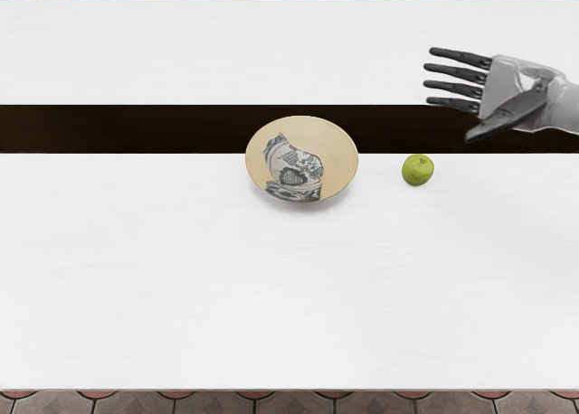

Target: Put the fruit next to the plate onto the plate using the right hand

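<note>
A small green apple (417, 170) lies on the white table (271, 278), just right of the plate. The plate (302, 159) is tan with a grey-blue pattern and holds nothing. My right hand (470, 93) comes in from the right edge, up and to the right of the apple, above the dark gap between the table surfaces. Its dark fingers (457, 72) are stretched out and spread toward the left, holding nothing. A clear gap separates the hand from the apple.
A dark gap (118, 129) runs across the view behind the plate, with a second white surface (226, 48) beyond it. The table's front edge (271, 389) lies near the bottom of the view, over a tiled floor.
</note>
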